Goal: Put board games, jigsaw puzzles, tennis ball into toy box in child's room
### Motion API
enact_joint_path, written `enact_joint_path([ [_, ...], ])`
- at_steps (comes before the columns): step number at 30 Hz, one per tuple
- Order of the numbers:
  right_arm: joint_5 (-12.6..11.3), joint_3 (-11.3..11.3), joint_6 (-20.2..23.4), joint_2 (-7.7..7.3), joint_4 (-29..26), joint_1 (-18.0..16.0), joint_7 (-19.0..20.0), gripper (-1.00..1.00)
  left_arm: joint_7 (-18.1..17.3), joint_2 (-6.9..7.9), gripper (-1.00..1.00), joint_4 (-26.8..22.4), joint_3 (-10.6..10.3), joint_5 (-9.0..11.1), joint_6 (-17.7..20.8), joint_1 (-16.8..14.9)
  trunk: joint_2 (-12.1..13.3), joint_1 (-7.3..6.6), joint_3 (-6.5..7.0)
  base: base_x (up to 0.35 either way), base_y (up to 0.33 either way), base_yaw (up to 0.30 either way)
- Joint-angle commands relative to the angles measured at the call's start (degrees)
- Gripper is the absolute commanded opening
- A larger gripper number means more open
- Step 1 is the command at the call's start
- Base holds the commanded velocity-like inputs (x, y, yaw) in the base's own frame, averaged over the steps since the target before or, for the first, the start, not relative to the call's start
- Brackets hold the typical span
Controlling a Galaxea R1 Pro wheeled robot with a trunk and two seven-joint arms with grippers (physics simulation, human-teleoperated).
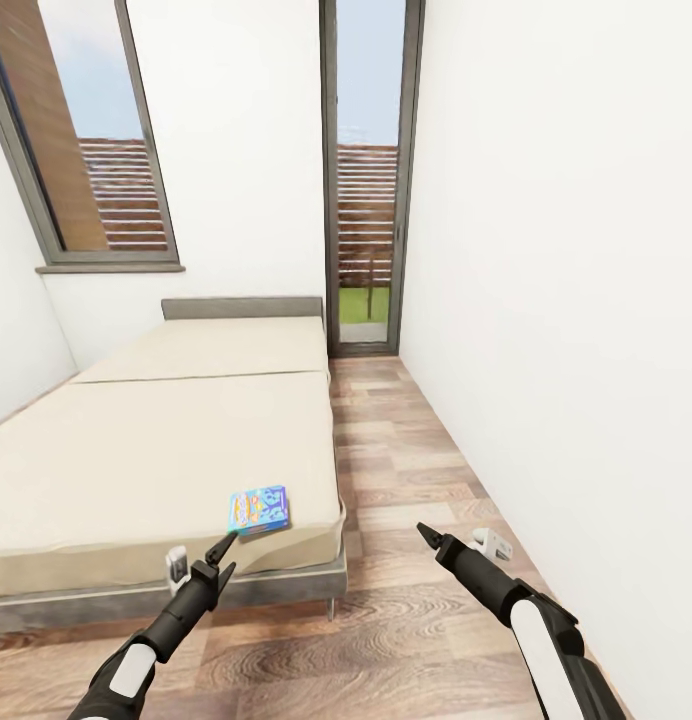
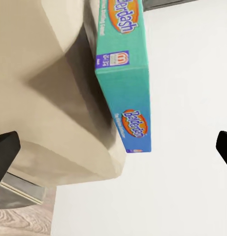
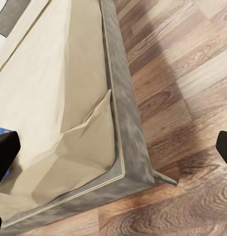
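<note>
Near the foot corner of the bed (image 1: 166,440), a blue-and-orange board game (image 1: 258,510) lies flat on the beige mattress, close to the edge that faces the floor. In the left wrist view the same box (image 2: 124,73) shows its teal side and a "Balderdash" logo, overhanging a sagging corner of the mattress.

Just short of that box, the left gripper (image 1: 226,553) points at it with its tips almost at the near edge; its dark fingers (image 2: 5,155) stand wide apart at the borders of the wrist view and hold nothing. Further from the bed, over the wood-plank floor (image 1: 406,620), the right gripper (image 1: 426,533) hangs empty. Its fingers (image 3: 5,152) are likewise spread wide in its own camera, which looks down on the grey bed frame (image 3: 125,147) and the mattress corner.

Judging by this, the task is at an early stage: this game is not yet grasped, and only one game can be made out on the bed. Table, toy box, puzzles and ball lie outside these pictures, so their state cannot be told.
</note>
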Motion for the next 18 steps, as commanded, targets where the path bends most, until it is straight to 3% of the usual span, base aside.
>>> enact_joint_path([
  [1,0.0,-0.2,0.4,0.07,0.0,0.0,0.3,1.0,-0.1,-0.05,1.0,0.0,0.3,0.0,0.5,0.0,0.4,-0.24,0.13,0.0,0.0,0.0],
  [18,0.0,-0.2,0.4,0.07,0.0,0.0,0.3,1.0,-0.1,-0.05,1.0,0.0,0.3,0.0,0.5,0.0,6.8,-3.75,3.0,0.0,0.0,0.0],
])
